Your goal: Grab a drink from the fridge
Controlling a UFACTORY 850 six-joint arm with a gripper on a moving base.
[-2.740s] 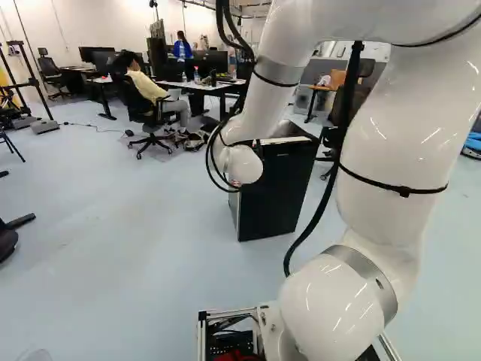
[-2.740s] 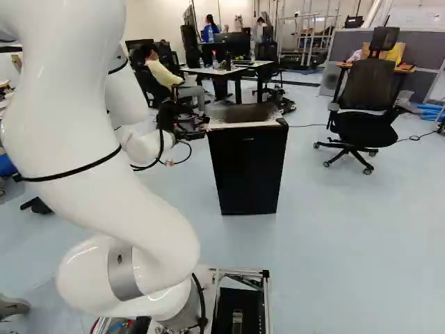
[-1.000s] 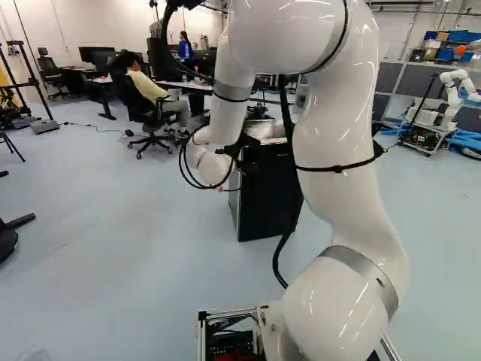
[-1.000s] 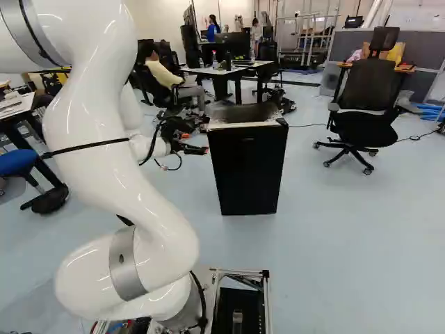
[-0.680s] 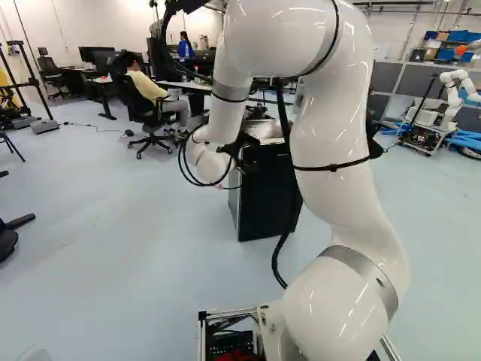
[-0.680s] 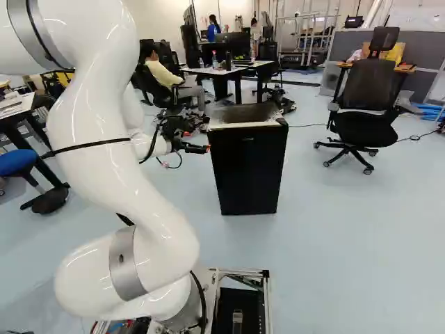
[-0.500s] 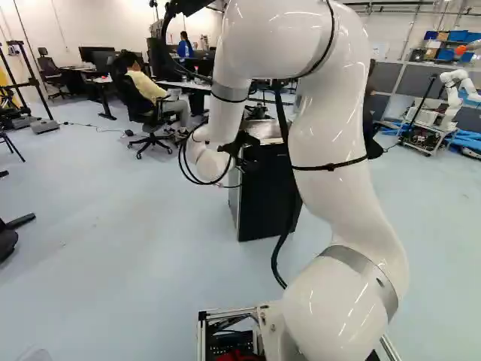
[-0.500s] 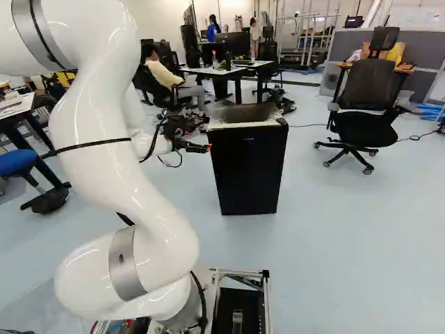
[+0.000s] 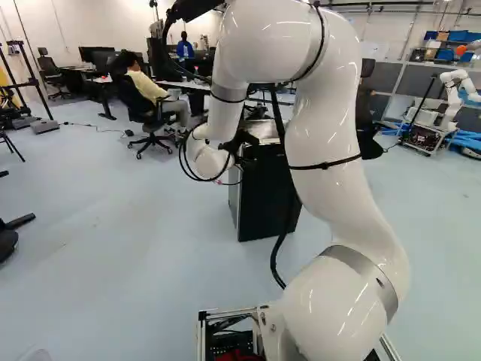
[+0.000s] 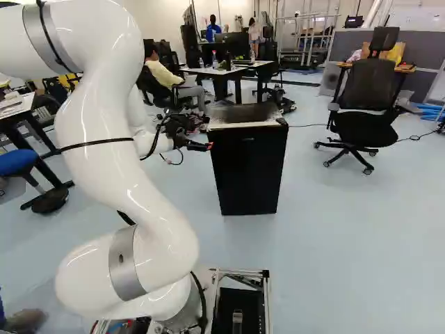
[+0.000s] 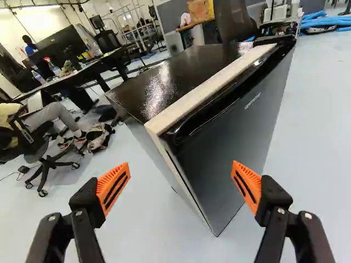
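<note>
The fridge, a black upright box, stands on the pale floor ahead of the base, with its door closed. Its top is dark and glossy, with a pale strip along the door side. From the near left the white arm bends forward, bringing the black gripper to the left side of the fridge, near its upper part. In the wrist view the gripper is open with nothing gripped: its orange pads stand wide apart, and the fridge lies ahead, one upright edge showing between them. On the right of the right base view, beyond the fridge, is a black office chair; a blue stool stands at the left. Farther off, a white-topped desk carries a dark bottle. Far right in the left base view, another robot stands near blue tubes.
</note>
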